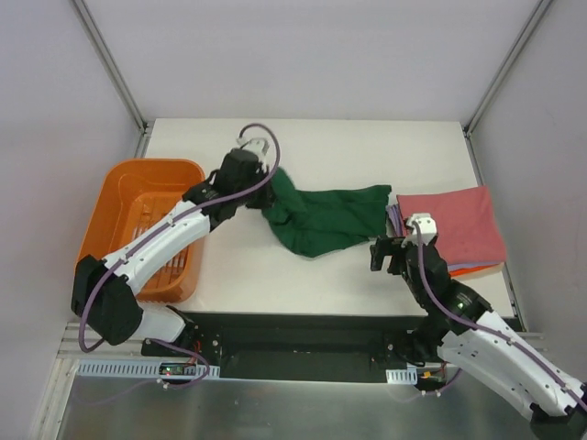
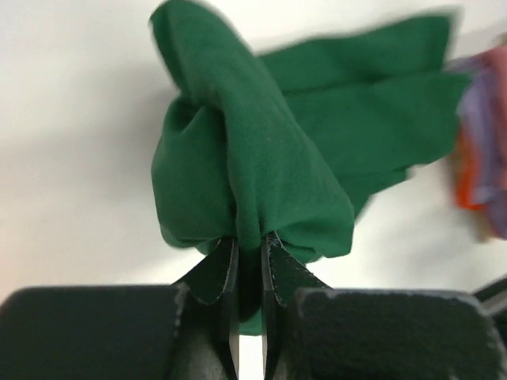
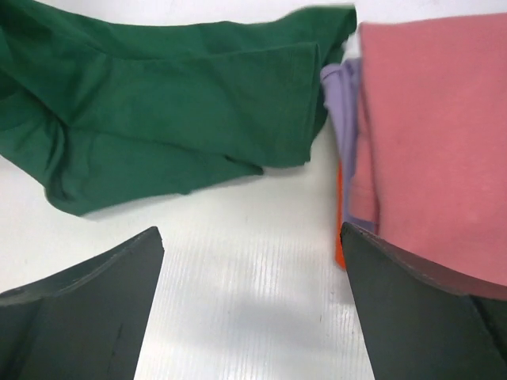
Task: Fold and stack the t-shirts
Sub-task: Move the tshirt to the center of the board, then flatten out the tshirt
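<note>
Left end effector [image 2: 249,241] clamps the green shirt [image 2: 261,158]; right end effector [image 3: 249,233] gapes beside the stack [image 3: 428,142]; basket [image 1: 151,166] far left.

White counter [image 1: 303,275] — orange basket [image 1: 103,203] at 9 o'clock, dark green t-shirt [image 1: 335,220] spread near centre, folded stack [image 1: 454,225] at 3 o'clock — pink-red on top.

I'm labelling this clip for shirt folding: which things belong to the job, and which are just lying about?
Job: dark green t-shirt, pinched in the left gripper; pink-red t-shirt, lavender t-shirt, orange t-shirt, folded and stacked; right gripper, open, near that stack.
Lying about: orange slotted plastic basket.
</note>
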You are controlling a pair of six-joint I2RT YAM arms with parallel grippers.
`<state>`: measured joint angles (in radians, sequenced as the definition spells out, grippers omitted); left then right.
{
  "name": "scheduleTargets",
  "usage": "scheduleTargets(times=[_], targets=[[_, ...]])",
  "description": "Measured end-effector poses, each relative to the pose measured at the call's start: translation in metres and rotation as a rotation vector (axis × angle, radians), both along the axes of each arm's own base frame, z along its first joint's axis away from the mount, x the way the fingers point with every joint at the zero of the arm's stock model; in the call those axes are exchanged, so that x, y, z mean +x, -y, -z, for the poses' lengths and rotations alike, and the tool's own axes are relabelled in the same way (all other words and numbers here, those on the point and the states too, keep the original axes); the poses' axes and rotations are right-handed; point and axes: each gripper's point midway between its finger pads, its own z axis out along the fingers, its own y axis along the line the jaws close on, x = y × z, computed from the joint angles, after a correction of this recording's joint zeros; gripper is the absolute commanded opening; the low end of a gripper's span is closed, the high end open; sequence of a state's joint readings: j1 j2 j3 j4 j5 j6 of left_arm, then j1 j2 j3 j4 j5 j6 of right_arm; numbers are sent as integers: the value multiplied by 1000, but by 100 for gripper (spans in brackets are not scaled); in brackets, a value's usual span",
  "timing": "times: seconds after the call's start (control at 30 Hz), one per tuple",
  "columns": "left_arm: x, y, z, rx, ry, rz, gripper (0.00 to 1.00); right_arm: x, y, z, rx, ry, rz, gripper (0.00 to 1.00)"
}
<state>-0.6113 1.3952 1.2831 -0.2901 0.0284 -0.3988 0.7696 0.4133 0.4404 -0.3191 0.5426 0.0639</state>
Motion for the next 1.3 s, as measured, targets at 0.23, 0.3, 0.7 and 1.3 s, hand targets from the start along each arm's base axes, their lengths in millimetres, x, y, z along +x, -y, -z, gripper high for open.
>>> scheduleTargets(times=[0.23,0.3,0.7,1.3], targets=[[-50,-85,119,151,-199,-260,0,2,-22,32,-125,-192,-77,96],[-56,-93,116,133,-178,-295,0,5,-25,41,-159,-246,-68,96],[-58,-101,112,53,-131,-371,0,52,-30,77,-105,-490,173,81],[-54,-96,111,19,-109,-363,0,101,-73,125,81,-617,157,56]])
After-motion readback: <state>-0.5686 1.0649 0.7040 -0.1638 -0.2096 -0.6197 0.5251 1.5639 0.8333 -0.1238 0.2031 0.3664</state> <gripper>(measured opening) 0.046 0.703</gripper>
